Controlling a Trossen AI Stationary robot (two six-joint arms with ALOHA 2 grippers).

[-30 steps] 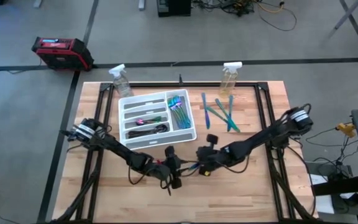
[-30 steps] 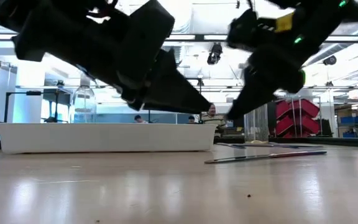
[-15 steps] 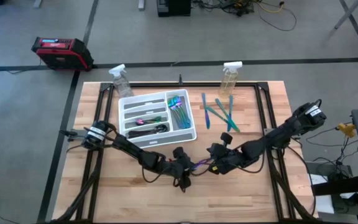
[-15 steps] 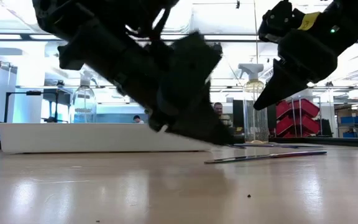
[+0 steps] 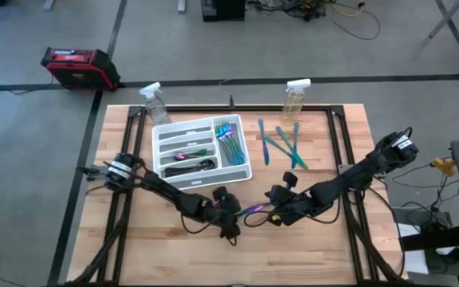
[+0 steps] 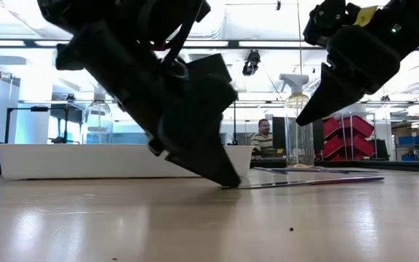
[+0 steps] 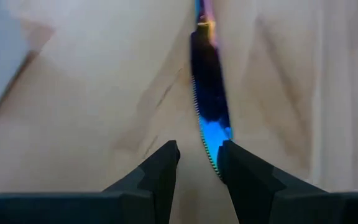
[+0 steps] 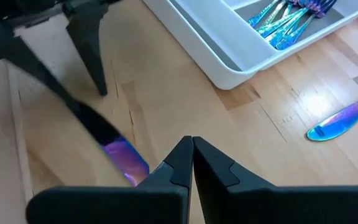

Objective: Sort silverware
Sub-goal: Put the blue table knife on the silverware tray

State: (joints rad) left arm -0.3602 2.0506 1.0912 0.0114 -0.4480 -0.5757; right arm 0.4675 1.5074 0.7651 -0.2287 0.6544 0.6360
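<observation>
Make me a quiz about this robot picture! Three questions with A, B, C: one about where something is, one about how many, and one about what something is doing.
1. Where is the purple-blue knife?
A. in the tray
B. lying on the table
C. on the floor

2. How many bottles stand at the table's far edge?
A. one
B. two
C. four

3. How are the right gripper's jaws?
A. wide open
B. shut, holding nothing
C. half open

Answers:
1. B: the low view shows the knife flat on the wood.
2. B: the high view shows one bottle by each far corner of the black frame.
3. B: the right wrist view shows the jaws pressed together with nothing between them.
</observation>
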